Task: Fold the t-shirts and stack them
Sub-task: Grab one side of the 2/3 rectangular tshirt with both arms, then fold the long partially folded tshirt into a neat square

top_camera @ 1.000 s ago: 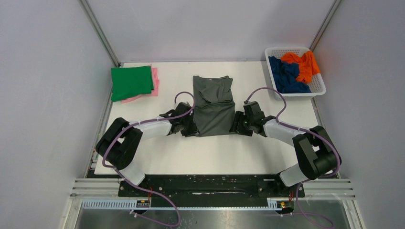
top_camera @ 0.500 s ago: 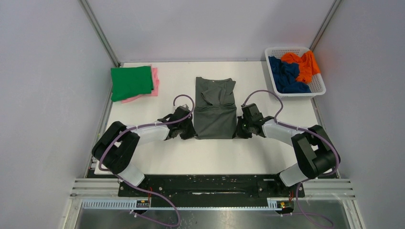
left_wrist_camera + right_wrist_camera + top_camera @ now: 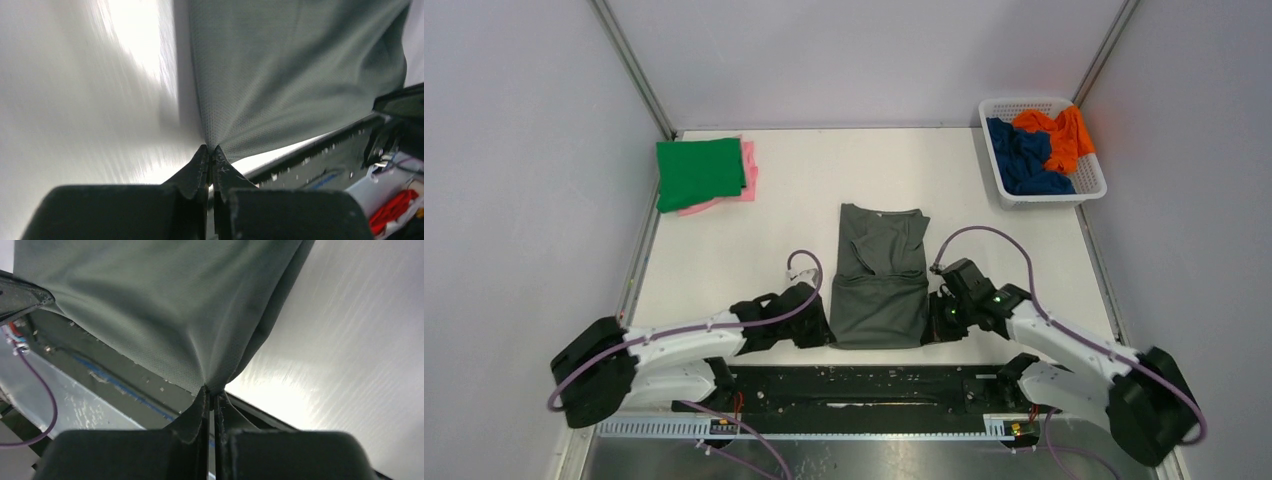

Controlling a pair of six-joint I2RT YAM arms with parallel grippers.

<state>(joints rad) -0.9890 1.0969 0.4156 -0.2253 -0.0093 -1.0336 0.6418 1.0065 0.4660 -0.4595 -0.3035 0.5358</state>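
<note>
A dark grey t-shirt (image 3: 881, 280), its sides folded in to a narrow strip, lies lengthwise in the middle of the table, its bottom fold at the near edge. My left gripper (image 3: 822, 330) is shut on the fold's left corner (image 3: 212, 145). My right gripper (image 3: 936, 322) is shut on the fold's right corner (image 3: 212, 386). In both wrist views the grey cloth (image 3: 165, 305) stretches away from the pinched fingertips. A folded green t-shirt (image 3: 698, 172) rests on a folded pink one (image 3: 747, 170) at the back left.
A white lattice basket (image 3: 1087, 180) at the back right holds a crumpled navy blue t-shirt (image 3: 1022, 157) and an orange t-shirt (image 3: 1060, 135). The black rail (image 3: 864, 385) with the arm bases runs just below the table's near edge. Grey walls enclose both sides.
Both grippers have pulled the grey t-shirt toward the near edge of the table; the right gripper closed on its corner. Both arms now reach low, close to their bases.
</note>
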